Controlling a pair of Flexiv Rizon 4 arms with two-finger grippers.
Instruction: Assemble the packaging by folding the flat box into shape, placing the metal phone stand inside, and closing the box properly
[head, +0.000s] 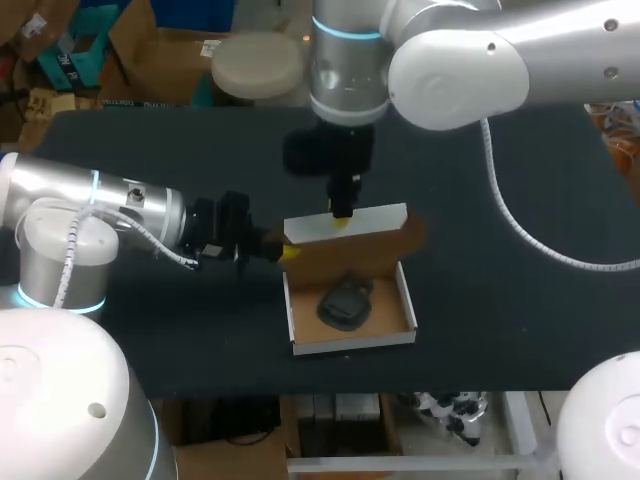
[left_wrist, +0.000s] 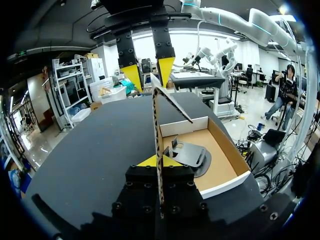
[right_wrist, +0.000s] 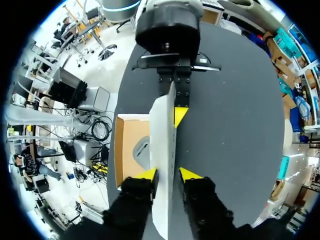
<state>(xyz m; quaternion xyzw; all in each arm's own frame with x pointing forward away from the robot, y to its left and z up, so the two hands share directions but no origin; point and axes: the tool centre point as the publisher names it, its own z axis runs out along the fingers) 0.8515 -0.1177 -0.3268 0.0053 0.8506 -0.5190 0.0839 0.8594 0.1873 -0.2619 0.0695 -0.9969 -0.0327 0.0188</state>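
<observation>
Black table (head: 520, 330), mid: box (head: 350, 343) open as tray w/ lid (head: 370, 220) upright at far edge, dark phone stand (head: 345, 303) lying inside; R gripper (right_wrist: 167, 175) from above opens around lid's top edge, L gripper (left_wrist: 160, 161) clamped narrow on lid's side flap (left_wrist: 158, 130), edge-on btw its fingers.

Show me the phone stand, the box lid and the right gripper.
phone stand (left_wrist: 190, 154), left wrist view, on its sloped metal plate.
box lid (head: 375, 217), head view, on its white top flap.
right gripper (right_wrist: 166, 174), right wrist view, midway between its yellow fingertips, which are opening around the lid.
</observation>
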